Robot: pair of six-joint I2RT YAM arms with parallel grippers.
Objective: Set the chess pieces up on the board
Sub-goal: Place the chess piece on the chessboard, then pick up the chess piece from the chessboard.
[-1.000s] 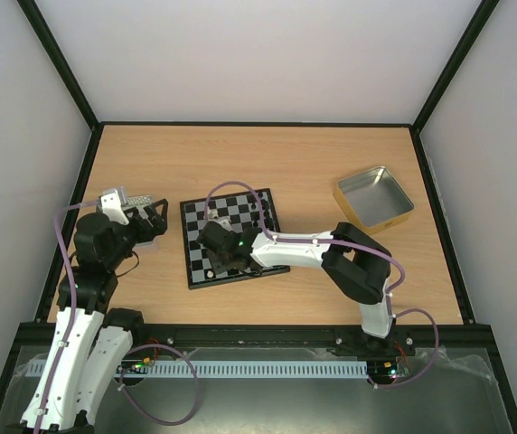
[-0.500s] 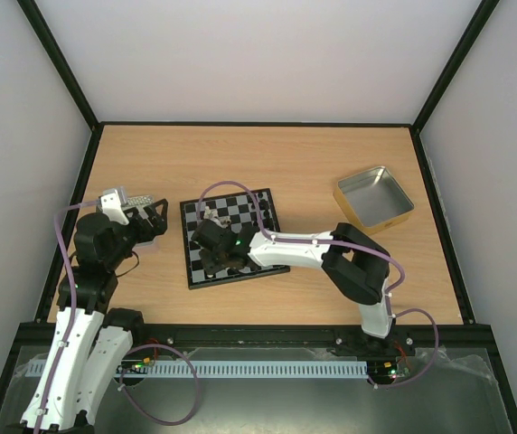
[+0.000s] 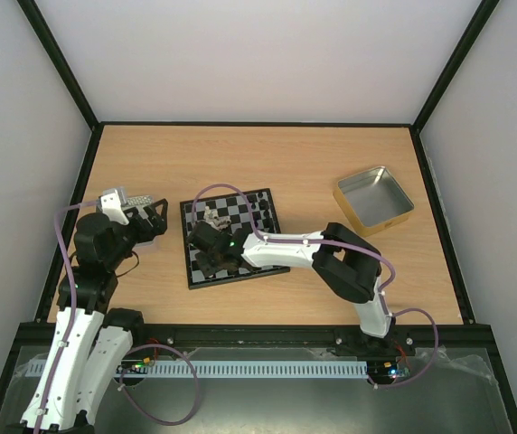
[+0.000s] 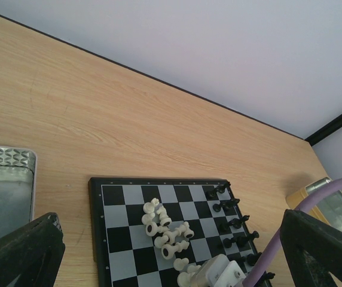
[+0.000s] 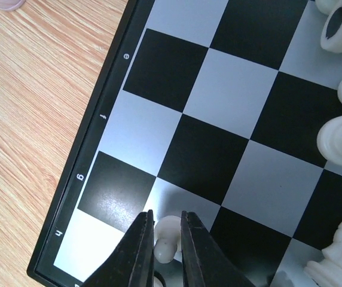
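Note:
The board (image 3: 200,271) lies at the table's middle-left. My right gripper (image 5: 166,218) is shut on a cream-white pawn (image 5: 165,240), held upright just over a light square by the rim letters g and h, near the board's edge (image 5: 99,128). In the top view that gripper (image 3: 206,239) is over the board's left part. Several white pieces (image 4: 168,230) lie tipped in a heap mid-board, and more stand at the right of the right wrist view (image 5: 341,140). Black pieces (image 4: 234,218) stand in rows on the board's right side. My left gripper (image 4: 171,245) is open and empty, left of the board (image 3: 150,220).
A silver tin (image 4: 3,179) sits under my left gripper, left of the board. A second silver tin (image 3: 373,199) with a gold rim stands at the right. My right arm (image 3: 295,249) stretches across the board's near right corner.
My right gripper has moved a little left and away across the board with the white pawn. The left arm has not moved.

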